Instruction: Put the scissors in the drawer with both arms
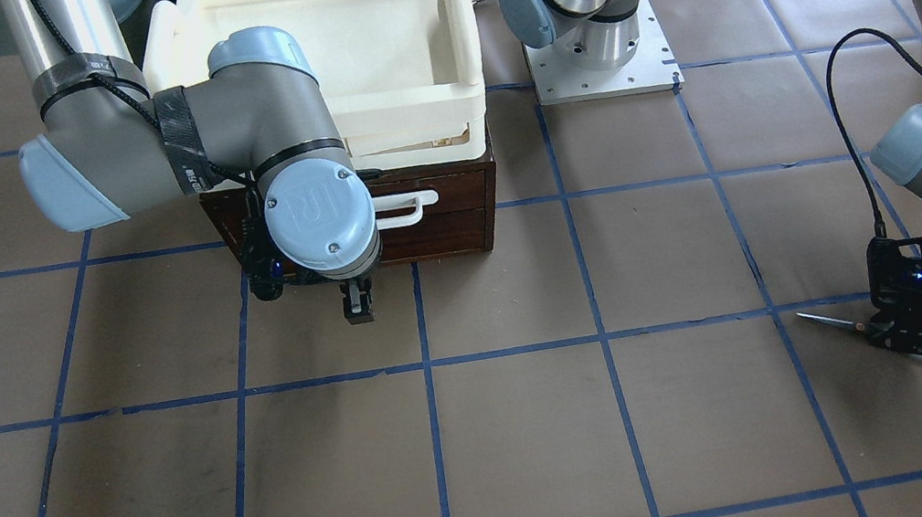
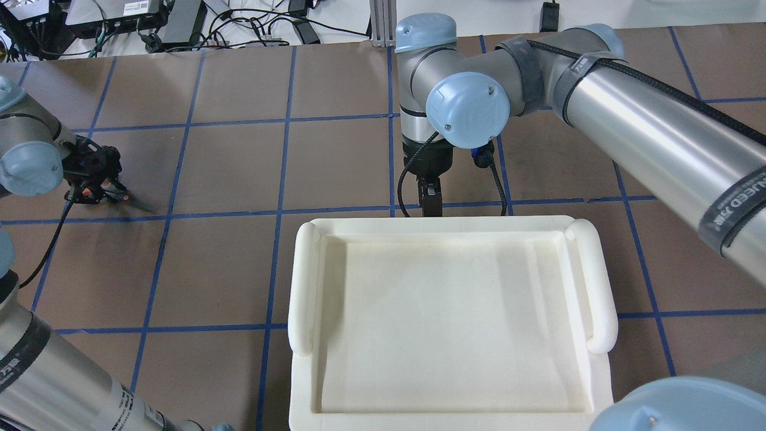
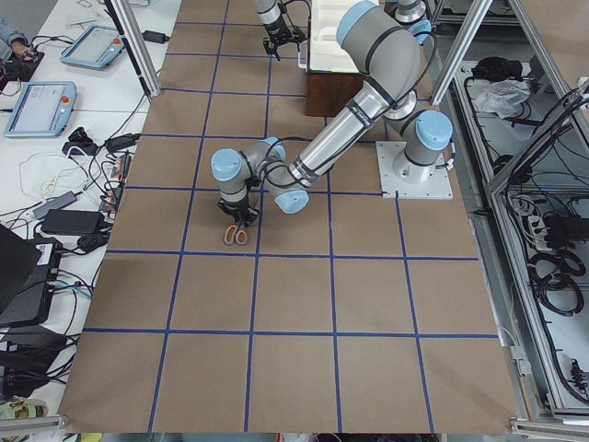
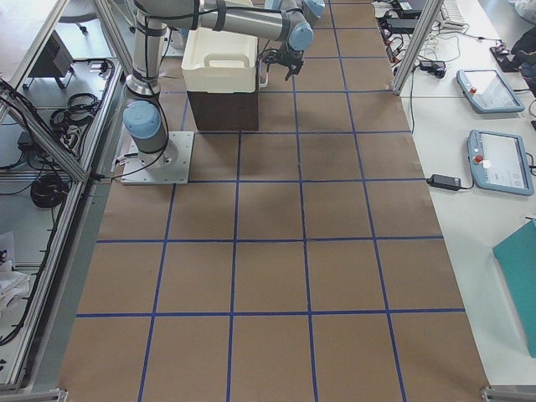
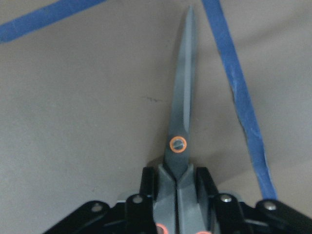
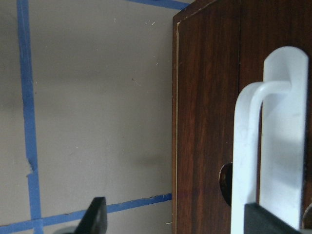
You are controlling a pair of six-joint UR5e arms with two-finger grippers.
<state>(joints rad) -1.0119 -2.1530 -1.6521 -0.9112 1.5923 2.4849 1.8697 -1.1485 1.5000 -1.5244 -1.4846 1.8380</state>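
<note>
The scissors point(image 5: 181, 122) have dark blades and grey handles lined orange. They lie on the brown table, blades pointing away from my left gripper point(image 5: 176, 191), which is closing on the handle necks. They also show in the front view point(image 1: 832, 320) and the overhead view point(image 2: 128, 199). The dark brown drawer point(image 1: 442, 229) is closed, with its white bar handle point(image 1: 407, 208) facing the table's middle. My right gripper point(image 1: 357, 304) hangs just in front of the drawer, jaws open. In the right wrist view the handle point(image 6: 246, 161) stands behind its right fingertip.
A cream-white plastic tray point(image 2: 302, 287) sits on top of the drawer cabinet. The left arm's base plate point(image 1: 606, 64) stands beside the cabinet. Blue tape lines grid the brown table point(image 1: 526, 433).
</note>
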